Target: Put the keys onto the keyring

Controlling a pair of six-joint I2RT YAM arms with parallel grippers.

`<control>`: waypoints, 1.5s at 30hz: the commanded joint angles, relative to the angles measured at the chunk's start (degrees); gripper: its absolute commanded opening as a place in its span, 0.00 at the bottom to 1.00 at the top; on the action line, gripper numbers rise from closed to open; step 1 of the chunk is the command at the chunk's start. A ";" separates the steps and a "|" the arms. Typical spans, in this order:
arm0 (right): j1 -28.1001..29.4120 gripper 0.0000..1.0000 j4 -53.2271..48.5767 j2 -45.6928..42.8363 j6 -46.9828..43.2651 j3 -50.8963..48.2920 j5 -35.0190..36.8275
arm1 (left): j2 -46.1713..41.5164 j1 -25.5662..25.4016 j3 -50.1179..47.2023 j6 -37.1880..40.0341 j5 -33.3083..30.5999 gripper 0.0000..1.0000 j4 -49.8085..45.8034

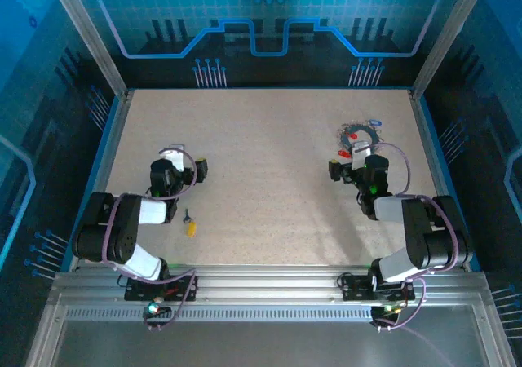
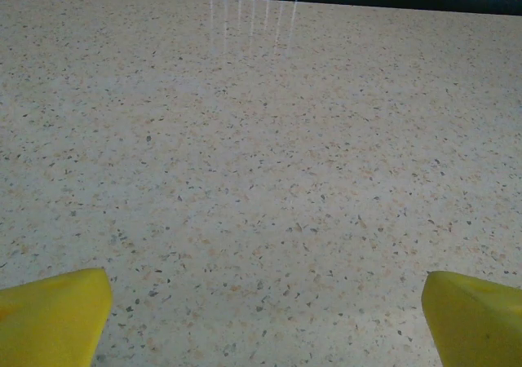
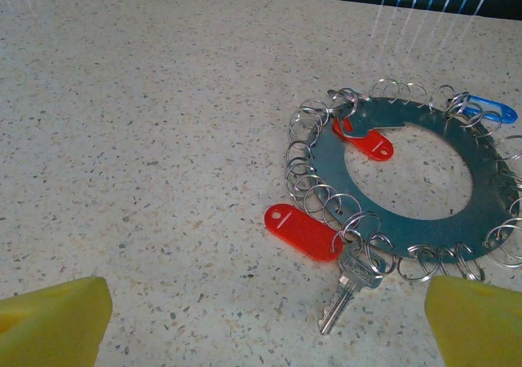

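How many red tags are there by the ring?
2. One red tag lies on the grey ring's far inner edge; the other lies outside its near-left rim. The ring's right side is cut off.

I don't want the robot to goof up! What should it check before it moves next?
1. Is the left gripper open? Ok, its fingers are wide apart over the bare table.
2. Is the right gripper open? Ok.
3. Is the keyring in front of the right gripper? Ok, it lies flat just ahead.
4. Is the yellow key on the keyring? Not ok, it lies loose, far from it.
5. Is the yellow key between the left gripper's fingers? Not ok.
6. Is the silver key hooked to the keyring? Ok.
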 commanded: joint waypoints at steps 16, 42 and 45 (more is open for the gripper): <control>-0.65 1.00 1.50 0.73 -0.56 1.04 -0.59 | 0.59 0.54 0.96 0.54 -0.74 0.99 2.19; -0.99 1.00 -20.04 -18.67 0.62 5.63 -0.69 | -1.79 2.06 -2.73 -0.52 2.69 0.99 7.36; -1.10 1.00 -31.70 -23.23 7.00 10.57 2.51 | -11.17 -0.35 -6.22 0.83 -2.92 0.99 5.50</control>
